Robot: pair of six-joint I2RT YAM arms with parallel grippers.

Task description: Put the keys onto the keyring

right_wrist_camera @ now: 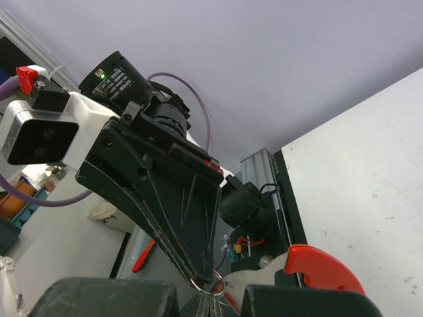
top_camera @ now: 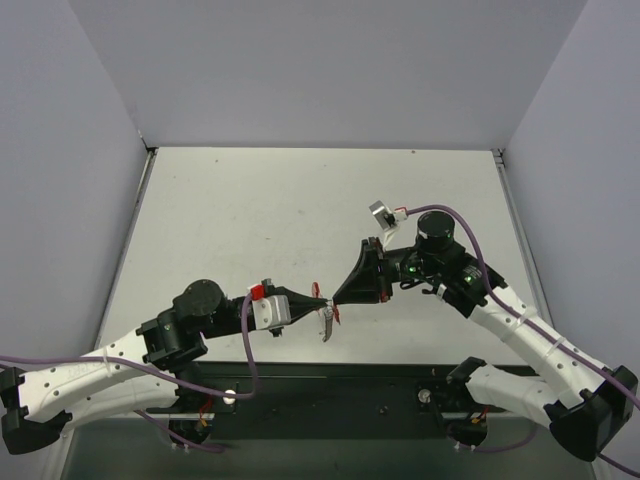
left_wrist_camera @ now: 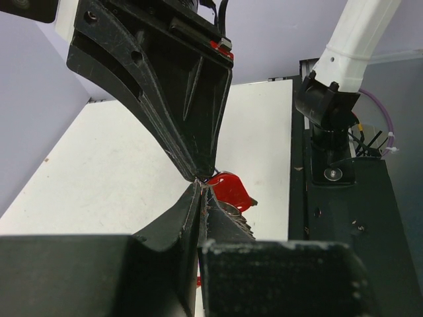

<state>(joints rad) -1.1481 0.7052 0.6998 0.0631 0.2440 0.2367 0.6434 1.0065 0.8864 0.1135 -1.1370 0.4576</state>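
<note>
Keyring (left_wrist_camera: 230,187) hangs clamped in the left end effector (top_camera: 323,300), the right end effector (top_camera: 336,297) closed, tips meeting.

- Upper half of the top view: bare table (top_camera: 260,210), room to pass, walls on three sides.
- Lower centre: left gripper (top_camera: 317,303) and right gripper (top_camera: 339,296) meet tip to tip, keyring (top_camera: 333,313) dangling beneath, barring passage.
</note>
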